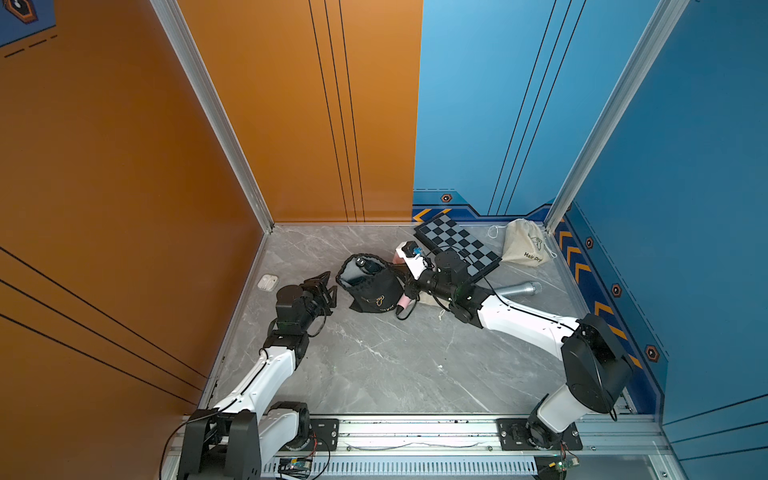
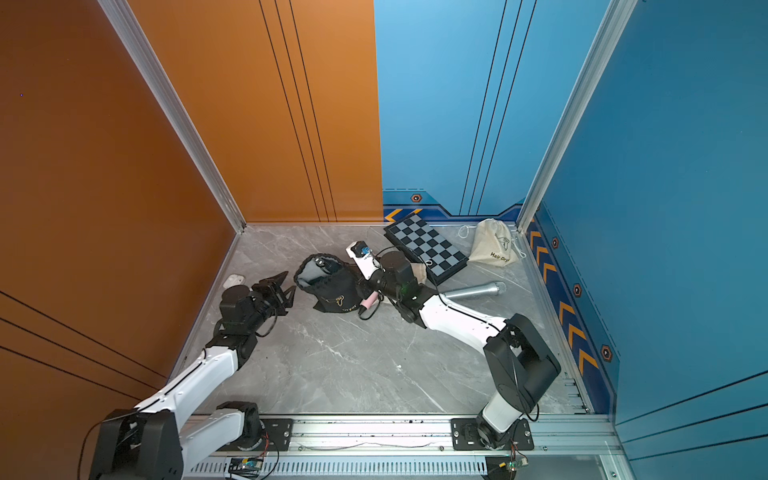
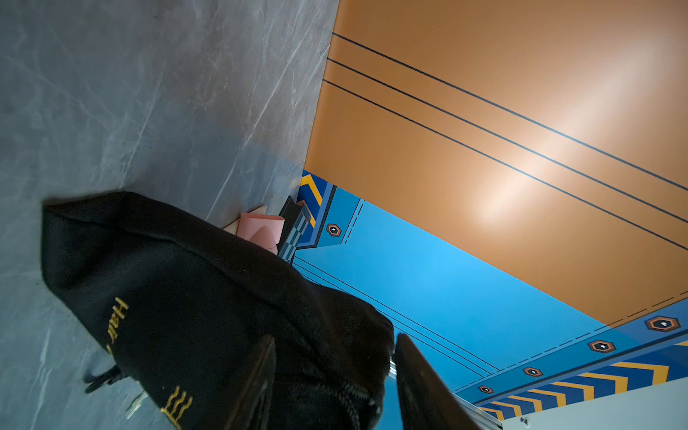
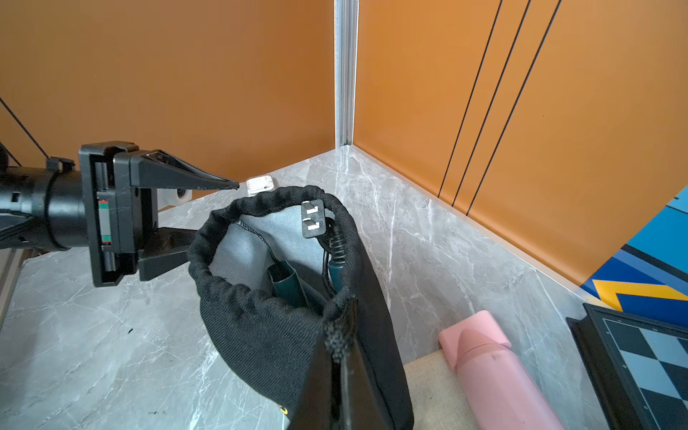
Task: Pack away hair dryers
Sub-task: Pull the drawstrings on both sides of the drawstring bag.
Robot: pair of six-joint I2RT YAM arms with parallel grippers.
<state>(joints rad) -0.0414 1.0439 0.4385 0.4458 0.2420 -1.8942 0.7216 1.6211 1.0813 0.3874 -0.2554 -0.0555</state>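
Sitting inside the black bag (image 4: 260, 335), the dark teal hair dryer (image 4: 284, 279) stands handle-up against the grey lining. Its plug (image 4: 312, 219) leans on the bag's rim with its prongs showing. The right end effector (image 4: 340, 357) is clamped together on the near side of that rim, holding the mouth up and open. Directly across the mouth from it, the left end effector (image 1: 332, 282) has its fingers apart, one above the rim and one running behind the cloth; I cannot tell whether either touches it. The pink hair dryer (image 4: 495, 372) lies flat just beside the right end effector, on the side away from the left one, resting on a beige cloth (image 4: 428, 391). Beyond the right end effector, toward the back wall, a chessboard (image 1: 457, 245) lies on the grey worktop (image 1: 374, 365), with a beige bag (image 1: 525, 245) in the corner past it. A silver microphone (image 1: 517, 289) lies alongside the right arm. A white earbud case (image 1: 267, 282) sits near the left end effector, on its wall side.
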